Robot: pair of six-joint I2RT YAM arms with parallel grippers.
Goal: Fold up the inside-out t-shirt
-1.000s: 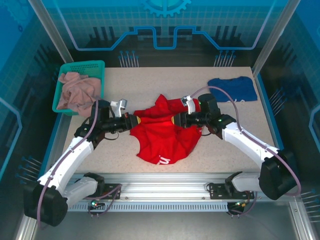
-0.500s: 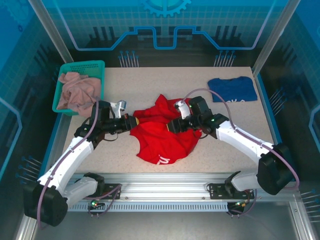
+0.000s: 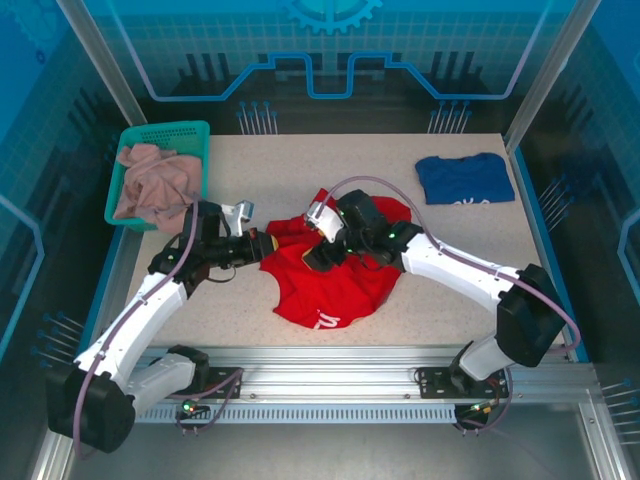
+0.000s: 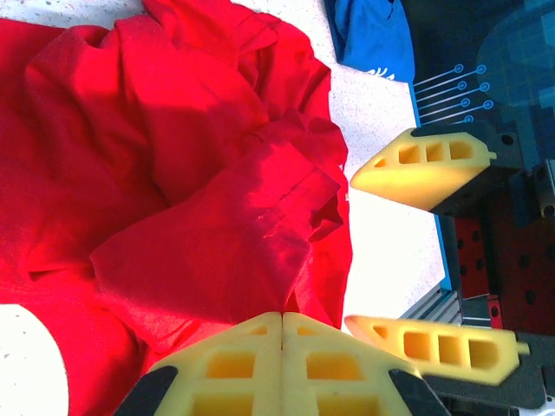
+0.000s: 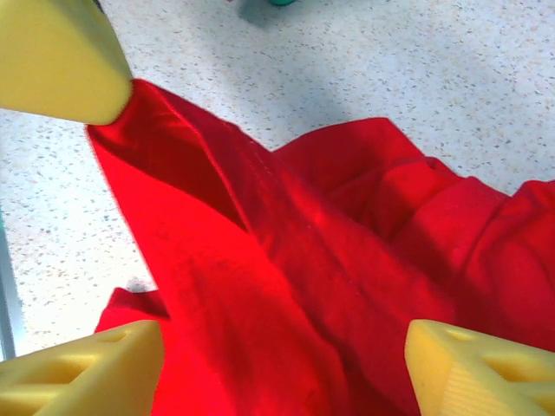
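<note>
Right hand (image 3: 314, 257), yellow two-finger: released. Within the last second it let go of the right side of the bright red short-sleeved cloth t-shirt (image 3: 335, 285), spread its jaws wide and swung left across the cloth. It now hovers over the crumpled middle, close to the left hand (image 3: 262, 245). Left hand clenched on the shirt's left edge, unchanged, with a ridge of cloth drawn toward its tip. Judgement: regrasp under way, right hand seeking a new hold; shirt bunched, no fold made, task early. Shirt lies mid-surface, its printed hem close to the front edge of the speckled beige surface (image 3: 300, 170), so little room there. Bare room is open behind the shirt and to its right. Folded dark blue t-shirt (image 3: 463, 178) at far right, well apart. Green plastic basket (image 3: 165, 132) holding a pale pinkish-beige garment (image 3: 150, 180) at far left, near the left arm's wrist.
</note>
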